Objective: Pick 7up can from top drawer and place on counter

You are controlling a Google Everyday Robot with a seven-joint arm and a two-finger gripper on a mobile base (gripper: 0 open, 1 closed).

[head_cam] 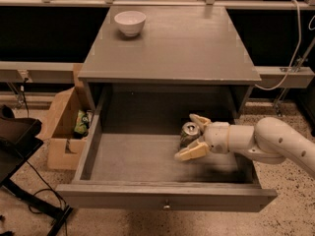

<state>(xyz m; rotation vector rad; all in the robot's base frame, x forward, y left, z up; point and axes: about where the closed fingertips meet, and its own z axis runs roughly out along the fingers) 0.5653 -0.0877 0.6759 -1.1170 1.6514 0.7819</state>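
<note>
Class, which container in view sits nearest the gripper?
The 7up can in the top drawer, between the gripper's open fingers; the white bowl sits on the counter, the cardboard box on the floor.

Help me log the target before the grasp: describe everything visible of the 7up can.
The 7up can is a small metal cylinder with a silver top and pull tab; its side looks dark with greenish print. It stands top up on the floor of the open top drawer, right of centre. The gripper reaches in from the right, its open fingers on either side of the can; whether they touch it cannot be told.
</note>
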